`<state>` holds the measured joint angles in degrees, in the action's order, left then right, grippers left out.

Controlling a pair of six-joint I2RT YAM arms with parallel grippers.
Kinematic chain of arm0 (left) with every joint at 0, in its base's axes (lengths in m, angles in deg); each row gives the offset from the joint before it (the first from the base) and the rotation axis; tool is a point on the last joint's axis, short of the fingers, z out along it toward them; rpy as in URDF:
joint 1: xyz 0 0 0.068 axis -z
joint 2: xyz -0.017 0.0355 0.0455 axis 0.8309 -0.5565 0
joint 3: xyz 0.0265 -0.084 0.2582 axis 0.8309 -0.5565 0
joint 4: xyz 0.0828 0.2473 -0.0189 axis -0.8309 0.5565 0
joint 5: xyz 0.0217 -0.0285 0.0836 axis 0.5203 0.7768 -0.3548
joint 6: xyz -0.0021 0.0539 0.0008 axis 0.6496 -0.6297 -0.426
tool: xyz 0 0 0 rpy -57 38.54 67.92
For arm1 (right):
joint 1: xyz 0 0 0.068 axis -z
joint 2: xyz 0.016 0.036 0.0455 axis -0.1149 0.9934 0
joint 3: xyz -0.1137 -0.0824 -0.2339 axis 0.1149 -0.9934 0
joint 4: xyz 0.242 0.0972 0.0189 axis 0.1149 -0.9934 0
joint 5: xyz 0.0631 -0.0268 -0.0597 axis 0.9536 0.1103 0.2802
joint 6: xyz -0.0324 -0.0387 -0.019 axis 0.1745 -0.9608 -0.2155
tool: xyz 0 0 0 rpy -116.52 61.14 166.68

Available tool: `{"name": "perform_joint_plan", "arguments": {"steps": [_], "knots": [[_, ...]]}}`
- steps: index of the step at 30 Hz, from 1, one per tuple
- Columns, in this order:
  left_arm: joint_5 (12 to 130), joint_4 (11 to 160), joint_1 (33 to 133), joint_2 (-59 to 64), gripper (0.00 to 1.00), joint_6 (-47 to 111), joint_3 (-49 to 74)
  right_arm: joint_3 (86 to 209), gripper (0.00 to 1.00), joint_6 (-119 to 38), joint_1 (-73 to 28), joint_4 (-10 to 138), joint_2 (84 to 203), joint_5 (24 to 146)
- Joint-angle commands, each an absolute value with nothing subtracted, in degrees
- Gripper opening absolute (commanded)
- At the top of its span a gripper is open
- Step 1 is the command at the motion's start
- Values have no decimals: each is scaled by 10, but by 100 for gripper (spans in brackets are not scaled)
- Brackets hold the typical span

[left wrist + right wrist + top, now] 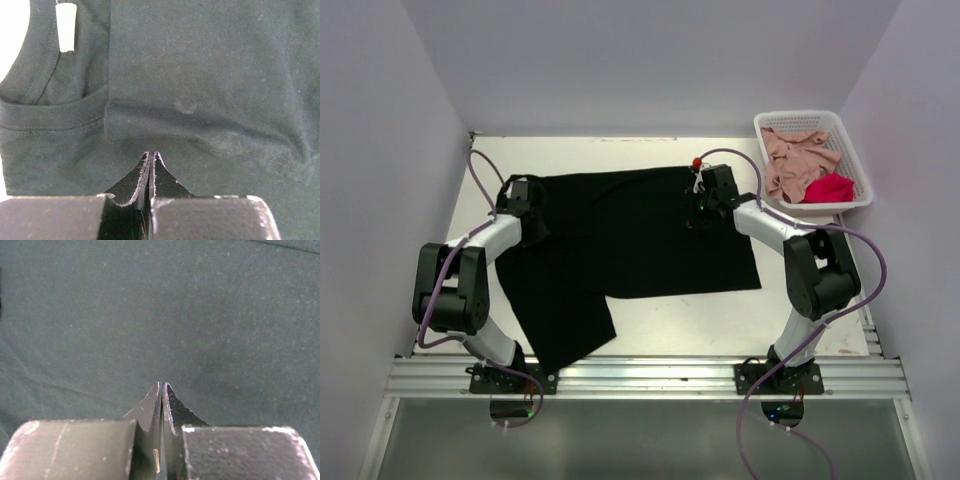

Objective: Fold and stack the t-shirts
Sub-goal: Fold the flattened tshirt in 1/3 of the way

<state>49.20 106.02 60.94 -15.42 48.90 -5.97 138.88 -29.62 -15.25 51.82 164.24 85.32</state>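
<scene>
A large black t-shirt point(630, 240) lies spread across the table, with one part hanging toward the front left. My left gripper point(532, 205) rests over its left side, jaws shut with nothing seen between them point(151, 154). In the left wrist view a folded edge of the black t-shirt point(200, 75) lies ahead of the tips, beside the collar point(45, 112) and a white tag point(66, 27). My right gripper point(703, 207) is over the shirt's upper right part, shut point(163, 385) above flat black cloth point(150, 315). A dusty pink t-shirt point(795, 160) and a bright red t-shirt point(830, 187) sit crumpled in the basket.
The white lattice basket point(800, 117) stands at the back right corner of the table. Bare table point(700, 320) shows in front of the black shirt and along the back edge. White walls close in on three sides.
</scene>
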Motion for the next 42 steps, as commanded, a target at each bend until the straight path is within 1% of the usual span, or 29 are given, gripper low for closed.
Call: {"name": "perform_joint_plan", "arguments": {"steps": [1, 8, 17, 26, 35, 42], "knots": [[498, 1055, 614, -138, 0, 488, -62, 1405, 0, -304, -156, 521, 1639, 849], [473, 1044, 614, -165, 0, 493, -65, 1404, 0, -305, -156, 520, 1636, 849], [438, 1037, 610, -221, 0, 498, -18, 1404, 0, -307, -157, 518, 1634, 847], [422, 1044, 608, -232, 0, 490, 25, 1406, 0, -307, -157, 516, 1635, 847], [421, 1056, 603, -255, 0, 481, 66, 1406, 0, -309, -157, 517, 1638, 848], [426, 1051, 600, -267, 0, 483, 62, 1406, 0, -309, -157, 517, 1640, 847]]}}
